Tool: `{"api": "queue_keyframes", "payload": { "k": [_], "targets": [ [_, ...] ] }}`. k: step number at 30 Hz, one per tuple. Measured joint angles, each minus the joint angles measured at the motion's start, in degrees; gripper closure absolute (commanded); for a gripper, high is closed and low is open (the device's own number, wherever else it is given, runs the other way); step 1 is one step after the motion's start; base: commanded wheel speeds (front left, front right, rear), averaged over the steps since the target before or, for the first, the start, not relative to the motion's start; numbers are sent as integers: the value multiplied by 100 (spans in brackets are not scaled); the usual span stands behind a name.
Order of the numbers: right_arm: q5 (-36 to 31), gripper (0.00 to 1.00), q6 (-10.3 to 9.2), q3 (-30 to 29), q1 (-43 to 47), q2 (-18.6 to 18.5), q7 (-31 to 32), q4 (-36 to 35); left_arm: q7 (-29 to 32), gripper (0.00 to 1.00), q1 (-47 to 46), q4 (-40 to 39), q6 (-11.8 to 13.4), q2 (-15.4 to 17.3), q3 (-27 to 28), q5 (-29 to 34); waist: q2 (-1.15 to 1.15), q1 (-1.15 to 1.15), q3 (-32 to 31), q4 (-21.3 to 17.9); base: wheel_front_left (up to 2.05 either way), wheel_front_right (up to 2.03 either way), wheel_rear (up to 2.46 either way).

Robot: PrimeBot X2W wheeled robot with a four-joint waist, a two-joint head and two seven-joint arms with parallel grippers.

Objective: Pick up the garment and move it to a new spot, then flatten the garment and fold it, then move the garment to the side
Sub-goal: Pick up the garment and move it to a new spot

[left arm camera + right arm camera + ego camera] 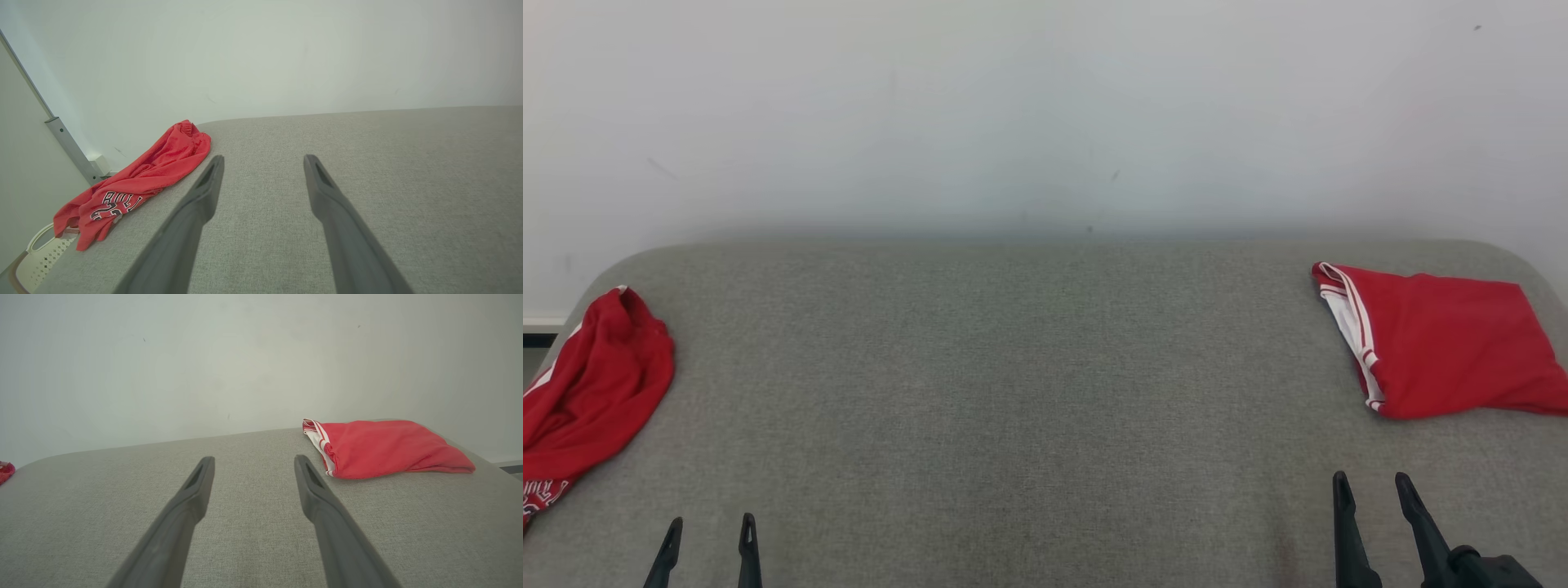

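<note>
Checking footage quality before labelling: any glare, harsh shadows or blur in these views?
Head view: soft even light, no glare. Left wrist view: crumpled jersey sharp, left hand softer near the bottom edge. Right wrist view: folded garment casts only a faint shadow on the table.

You see a grey bed [1029, 392] with round corners. A red shirt [592, 384] lies bunched up at its left edge. A red piece [1445, 347] with white stripes lies folded near the right edge.
</note>
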Motion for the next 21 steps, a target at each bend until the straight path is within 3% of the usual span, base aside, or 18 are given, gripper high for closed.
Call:
{"api": "queue_keyframes", "payload": {
  "k": [10, 21],
  "targets": [
    [110, 0, 0, 56, 89, 1, 0, 148, 11, 0, -2, -31, 71, -14, 13, -124, 0, 0, -53, 379, 0, 0, 0],
    [271, 0, 0, 236, 77, 1, 0, 330, 59, 0, 5, -77, 123, 56, 62, -201, 0, 0, -112, 1225, 0, 0, 0]
  ]
}}
